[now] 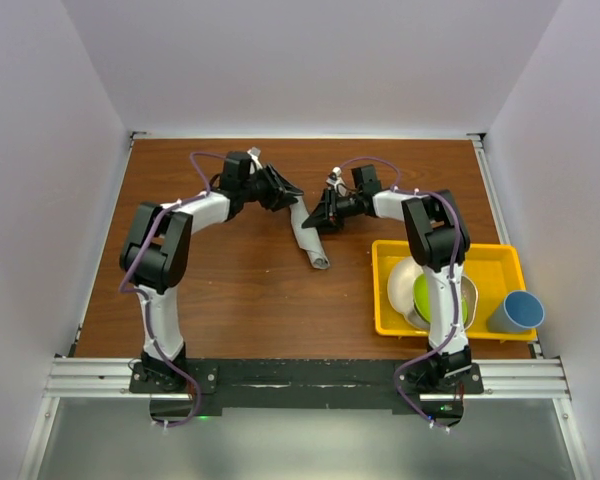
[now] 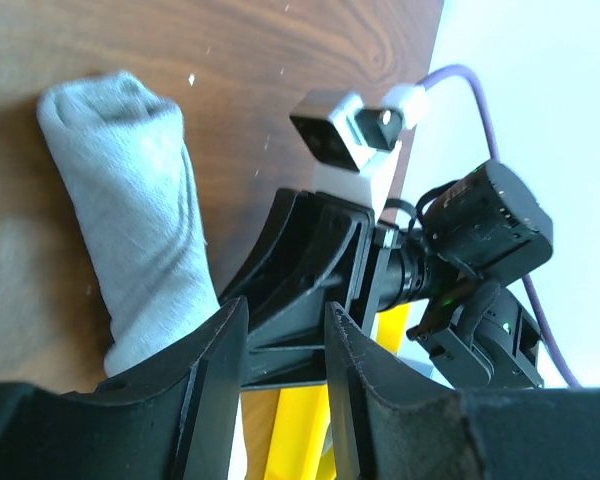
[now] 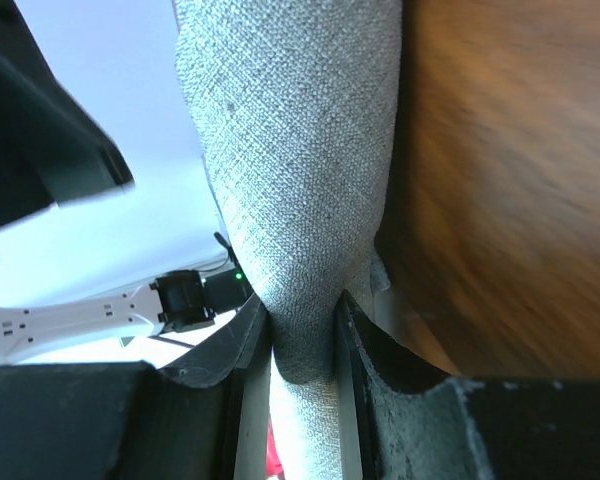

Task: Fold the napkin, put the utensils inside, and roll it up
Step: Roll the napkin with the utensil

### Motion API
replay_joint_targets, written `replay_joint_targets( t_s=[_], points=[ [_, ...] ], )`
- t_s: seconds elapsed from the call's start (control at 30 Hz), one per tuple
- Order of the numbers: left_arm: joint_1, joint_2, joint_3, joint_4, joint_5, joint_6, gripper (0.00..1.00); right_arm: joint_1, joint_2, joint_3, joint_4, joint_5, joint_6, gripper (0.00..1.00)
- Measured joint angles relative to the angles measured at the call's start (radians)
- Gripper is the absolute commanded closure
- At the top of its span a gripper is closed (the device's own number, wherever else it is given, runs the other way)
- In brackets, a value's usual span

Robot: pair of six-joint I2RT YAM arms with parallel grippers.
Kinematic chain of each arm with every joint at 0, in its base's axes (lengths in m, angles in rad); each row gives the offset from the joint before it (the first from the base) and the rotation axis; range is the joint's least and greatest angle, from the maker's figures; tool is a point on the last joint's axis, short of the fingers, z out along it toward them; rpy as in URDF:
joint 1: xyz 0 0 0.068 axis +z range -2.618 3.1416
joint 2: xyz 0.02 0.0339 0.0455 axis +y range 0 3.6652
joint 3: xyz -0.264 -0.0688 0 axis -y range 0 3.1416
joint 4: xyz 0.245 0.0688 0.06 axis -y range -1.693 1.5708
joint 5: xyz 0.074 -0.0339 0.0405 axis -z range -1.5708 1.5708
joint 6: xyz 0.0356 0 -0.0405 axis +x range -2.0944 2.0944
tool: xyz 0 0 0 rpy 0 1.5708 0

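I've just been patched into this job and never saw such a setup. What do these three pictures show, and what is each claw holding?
You are looking at two robot arms bolted to the near edge of a wooden table. The wide picture comes from a fixed camera above and behind them; the other two come from a camera on each wrist. The grey napkin lies rolled into a tube between the arms. The right gripper pinches it; the left gripper stands open beside its far end, gripping nothing. No spoon shows; whether it is inside the roll cannot be told. At the right, a yellow tray holds dishes, with a blue cup inside it.
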Motion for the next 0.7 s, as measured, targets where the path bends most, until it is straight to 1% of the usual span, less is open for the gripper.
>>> replay_joint_targets(
  t_s=[0.2, 0.4, 0.53, 0.6, 0.63, 0.7],
  points=[
    [-0.006, 0.056, 0.029, 0.039, 0.0, -0.021, 0.6, -0.041, 0.006, 0.007, -0.069, -0.01, -0.085, 0.79],
    [-0.035, 0.086, 0.029, 0.066, 0.005, -0.026, 0.6, -0.064, 0.017, 0.012, -0.108, -0.017, -0.143, 0.79],
    [-0.057, 0.106, 0.039, 0.073, 0.013, -0.027, 0.6, -0.083, 0.018, 0.027, -0.162, -0.013, -0.189, 0.68],
    [-0.065, 0.122, 0.056, 0.074, 0.017, -0.028, 0.6, -0.096, 0.02, 0.055, -0.224, 0.001, -0.233, 0.63],
    [-0.068, 0.13, 0.067, 0.074, 0.018, -0.03, 0.6, -0.102, 0.021, 0.071, -0.259, 0.018, -0.256, 0.58],
    [-0.074, 0.147, 0.086, 0.086, 0.02, -0.04, 0.6, -0.115, 0.026, 0.105, -0.335, 0.053, -0.301, 0.54]
  ],
)
